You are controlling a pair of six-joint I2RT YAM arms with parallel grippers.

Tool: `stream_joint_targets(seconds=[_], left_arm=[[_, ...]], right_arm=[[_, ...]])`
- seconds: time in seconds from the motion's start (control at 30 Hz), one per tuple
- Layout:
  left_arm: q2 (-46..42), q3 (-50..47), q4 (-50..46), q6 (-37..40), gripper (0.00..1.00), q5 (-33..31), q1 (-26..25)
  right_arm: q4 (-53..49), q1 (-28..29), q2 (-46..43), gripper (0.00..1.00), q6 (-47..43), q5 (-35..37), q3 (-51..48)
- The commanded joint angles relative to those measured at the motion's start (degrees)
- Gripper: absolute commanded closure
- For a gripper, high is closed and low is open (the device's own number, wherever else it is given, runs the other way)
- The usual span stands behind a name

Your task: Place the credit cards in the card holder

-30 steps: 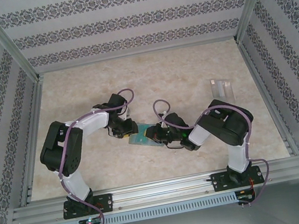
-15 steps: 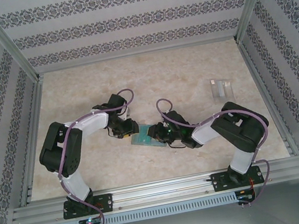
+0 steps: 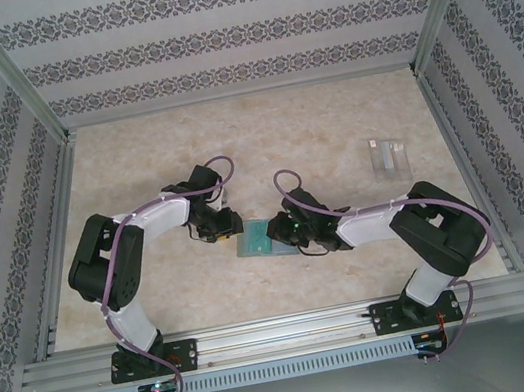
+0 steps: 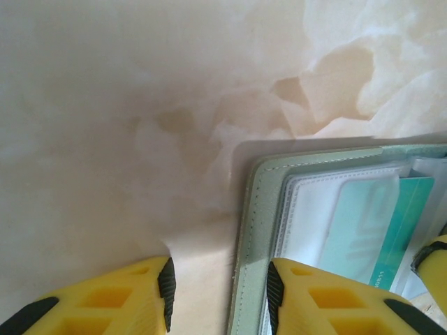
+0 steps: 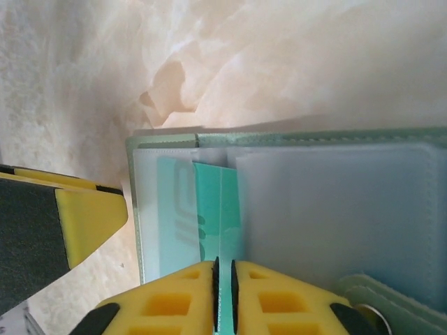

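Card holder (image 3: 253, 240) lies open on the bench (image 3: 133, 158); right claw (image 5: 223, 266) pinches a teal credit card (image 5: 216, 202), left claw (image 4: 221, 283) half-open astride its edge.

**Crowded in the middle, free room at the far side**

Both grippers meet at the open sage-green folding card holder (image 3: 251, 242) in the middle of the beige marbled table (image 3: 281, 132). The left gripper (image 4: 220, 286), jaws apart, stands over the holder's left edge. The right gripper (image 5: 223, 289), pinched on a thin teal card (image 5: 216, 209), blocks its right side. The far half of the table is free. A few pale flat cards (image 3: 389, 155) lie near the right aluminium frame rail (image 3: 449, 143), well apart from both arms.
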Motion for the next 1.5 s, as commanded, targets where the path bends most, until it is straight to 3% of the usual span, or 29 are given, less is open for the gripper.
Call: stream_joint_targets(seconds=[0.0, 0.1, 0.2, 0.43, 0.57, 1.47], left_arm=[[0.93, -1.44, 1.62, -0.72, 0.59, 5.18, -0.69], [0.61, -2.28, 2.45, -0.82, 0.59, 5.29, -0.7], [0.88, -2.41, 2.1, -0.56, 0.59, 5.33, -0.64], [0.1, -3.01, 2.11, -0.43, 0.59, 5.06, -0.65], [0.43, -3.12, 3.11, -0.59, 0.6, 5.56, -0.66], [-0.64, -4.33, 5.0, -1.31, 0.65, 7.48, -0.76]], right_arm=[[-1.39, 1.12, 2.65, 0.89, -1.11, -0.1, 2.03], [-0.99, 2.05, 4.03, 0.89, -1.02, -0.22, 2.95], [-2.0, 2.46, 3.88, 0.83, -0.98, -0.13, 3.63], [-10.55, 3.39, -4.3, 0.72, -4.66, 1.45, 3.67], [-12.86, 3.38, -6.58, 0.7, -5.87, 3.63, 2.84], [-10.41, 3.67, 4.39, 0.79, -5.21, -0.4, 7.38]])
